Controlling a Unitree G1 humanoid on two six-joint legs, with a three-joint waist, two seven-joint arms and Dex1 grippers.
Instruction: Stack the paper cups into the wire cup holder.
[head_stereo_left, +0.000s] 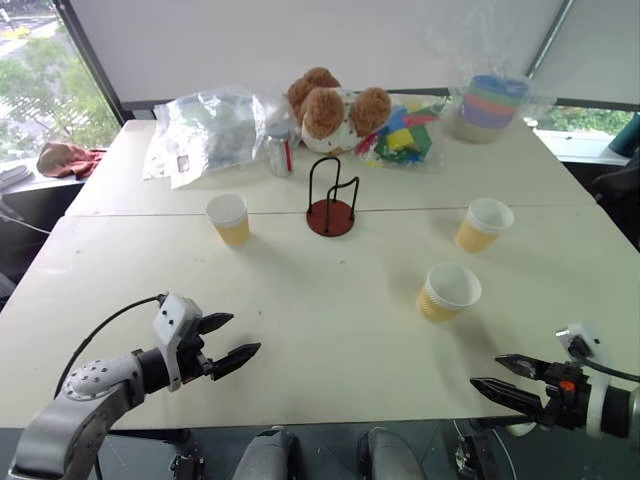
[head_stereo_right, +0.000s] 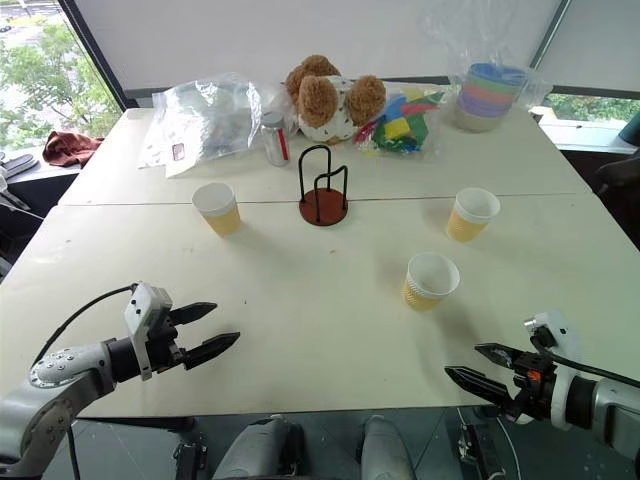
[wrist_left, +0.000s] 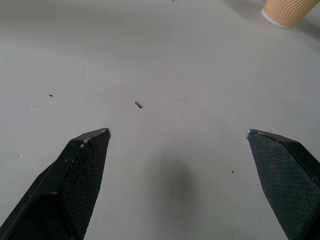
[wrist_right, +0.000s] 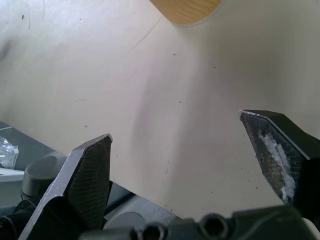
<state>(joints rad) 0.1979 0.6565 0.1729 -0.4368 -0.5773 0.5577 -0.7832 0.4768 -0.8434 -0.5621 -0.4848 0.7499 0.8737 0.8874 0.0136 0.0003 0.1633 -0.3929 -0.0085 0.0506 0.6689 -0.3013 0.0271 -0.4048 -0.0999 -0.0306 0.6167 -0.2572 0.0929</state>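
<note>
Head views: three paper cups stand upright on the table (head_stereo_left: 330, 330), none nested. One cup (head_stereo_left: 229, 218) sits left of the wire cup holder (head_stereo_left: 330, 203); a second cup (head_stereo_left: 484, 223) is well to its right; a third cup (head_stereo_left: 448, 291) is nearer you, right of centre. The holder is empty, mid-table. Your left gripper (head_stereo_left: 232, 341) and right gripper (head_stereo_left: 498, 373) both hover at the near edge, jaws spread wide, holding nothing.

Risks, as I judge them: these cups are light and tapered, so a squeeze near the rim could crush or tip one. The holder's thin loops leave a tight entry, and a tilted cup could snag wire and drag the stand. The silver can (head_stereo_left: 281, 150) and plush toy (head_stereo_left: 335, 108) crowd the space behind it, so don't overreach.

Left wrist view: fingers (wrist_left: 82, 172) wide over bare table; one cup's top (wrist_left: 287, 12) is cut off at the frame's edge. You can't tell which cup.

Right wrist view: jaws wide, straddling the table edge; a cup's side (wrist_right: 186, 11) is cropped, rim unseen.
</note>
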